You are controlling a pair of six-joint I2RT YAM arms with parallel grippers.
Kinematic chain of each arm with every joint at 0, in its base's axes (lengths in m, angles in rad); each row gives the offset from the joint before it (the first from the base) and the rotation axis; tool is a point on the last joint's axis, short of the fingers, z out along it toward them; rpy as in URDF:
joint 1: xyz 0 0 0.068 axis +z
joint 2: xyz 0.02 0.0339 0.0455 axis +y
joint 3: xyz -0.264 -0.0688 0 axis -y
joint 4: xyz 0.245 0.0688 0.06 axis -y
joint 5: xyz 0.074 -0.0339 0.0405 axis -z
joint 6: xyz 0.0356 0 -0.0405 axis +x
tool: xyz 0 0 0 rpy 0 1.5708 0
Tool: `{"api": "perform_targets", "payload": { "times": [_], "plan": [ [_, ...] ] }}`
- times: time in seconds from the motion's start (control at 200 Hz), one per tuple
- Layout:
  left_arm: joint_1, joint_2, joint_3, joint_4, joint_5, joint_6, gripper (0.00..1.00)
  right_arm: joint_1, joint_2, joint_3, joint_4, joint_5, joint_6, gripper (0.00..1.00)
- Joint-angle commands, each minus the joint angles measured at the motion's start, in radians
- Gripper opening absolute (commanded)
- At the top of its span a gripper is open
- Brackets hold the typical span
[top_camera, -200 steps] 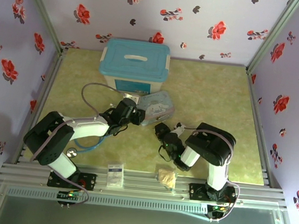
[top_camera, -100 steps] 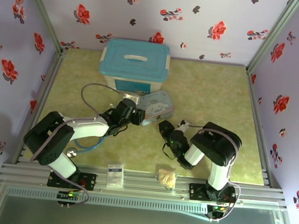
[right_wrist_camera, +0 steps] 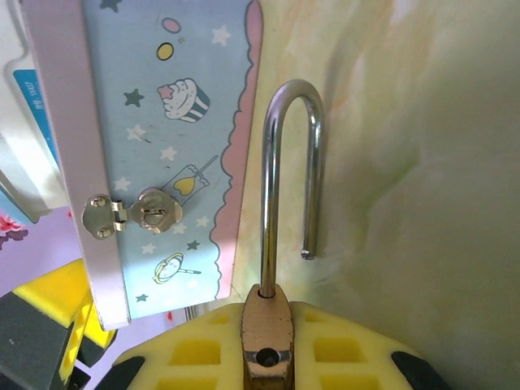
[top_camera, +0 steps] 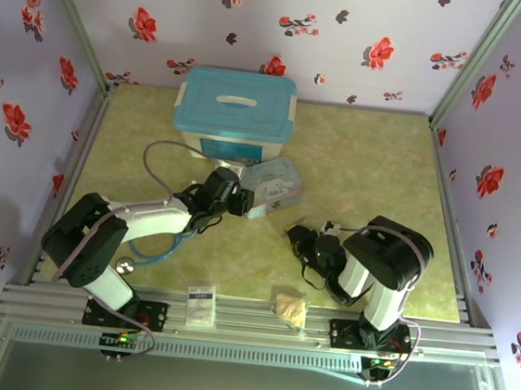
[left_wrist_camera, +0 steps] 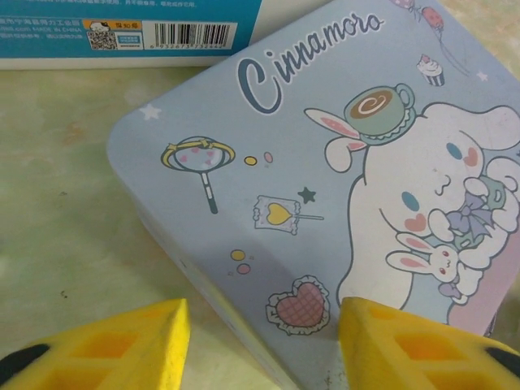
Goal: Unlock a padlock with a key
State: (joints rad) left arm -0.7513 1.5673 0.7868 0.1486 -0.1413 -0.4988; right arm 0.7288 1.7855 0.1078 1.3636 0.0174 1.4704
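The padlock (right_wrist_camera: 266, 318) is a small brass block with a thin steel shackle (right_wrist_camera: 272, 162), and it looks hard, smooth and light. The body is likely to slip or twist under a loose grip, so its flat brass sides are the place to hold it, leaving the shackle and the bottom face free. That is how it sits now. The right gripper (right_wrist_camera: 268, 341) is clamped on the body between its yellow pads (right_wrist_camera: 195, 349), low over the table (top_camera: 375, 170) and just beside a pale blue cartoon tin (left_wrist_camera: 325, 162). The shackle points away from the wrist, and its short leg is out of the body with the tip hanging free, so the lock appears already sprung. The left gripper (left_wrist_camera: 262, 318) hovers at the tin's corner with its fingers apart, holding nothing. The tin's lid reads "Cinnamoro" in script above a white rabbit. Behind the tin, a blue-lidded box (top_camera: 235, 109) carries a label (left_wrist_camera: 154, 34) with a barcode, its small print too fine to read.
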Motion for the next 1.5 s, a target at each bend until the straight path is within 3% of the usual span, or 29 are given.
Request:
{"api": "perform_targets", "payload": {
  "times": [0.0,0.19,0.25,0.275,0.485,0.61,0.865,0.955,1.155,1.495],
  "plan": [
    [0.007,0.028,0.011,-0.174,0.014,0.027,0.57,-0.058,-0.034,-0.034,-0.378,-0.128,-0.051,0.01],
    [0.007,-0.02,0.042,-0.152,0.033,0.009,0.81,-0.125,-0.107,0.058,-0.713,-0.304,-0.169,0.07],
    [0.0,-0.053,0.046,-0.153,0.033,0.01,0.98,-0.143,-0.141,0.072,-0.809,-0.321,-0.21,0.08],
    [-0.004,-0.069,0.046,-0.155,0.029,0.01,1.0,-0.15,-0.158,0.077,-0.854,-0.325,-0.229,0.1],
    [-0.062,-0.149,0.014,-0.159,-0.036,-0.006,1.0,-0.231,-0.372,0.164,-1.342,-0.288,-0.43,0.13],
    [-0.113,-0.073,0.027,-0.151,-0.067,-0.009,1.0,-0.32,-0.424,0.199,-1.498,-0.345,-0.549,0.16],
    [-0.171,0.095,0.101,-0.21,-0.206,-0.035,1.0,-0.413,-0.502,0.282,-1.764,-0.311,-0.742,0.18],
    [-0.166,0.135,0.097,-0.192,-0.241,-0.058,1.0,-0.42,-0.491,0.301,-1.78,-0.33,-0.755,0.23],
    [-0.086,0.13,0.051,-0.14,-0.214,-0.108,1.0,-0.42,-0.562,0.33,-1.849,-0.203,-0.753,0.38],
    [0.045,0.074,-0.027,-0.104,-0.162,-0.099,0.95,-0.42,-0.602,0.411,-1.926,-0.063,-0.806,0.4]
  ]
}}
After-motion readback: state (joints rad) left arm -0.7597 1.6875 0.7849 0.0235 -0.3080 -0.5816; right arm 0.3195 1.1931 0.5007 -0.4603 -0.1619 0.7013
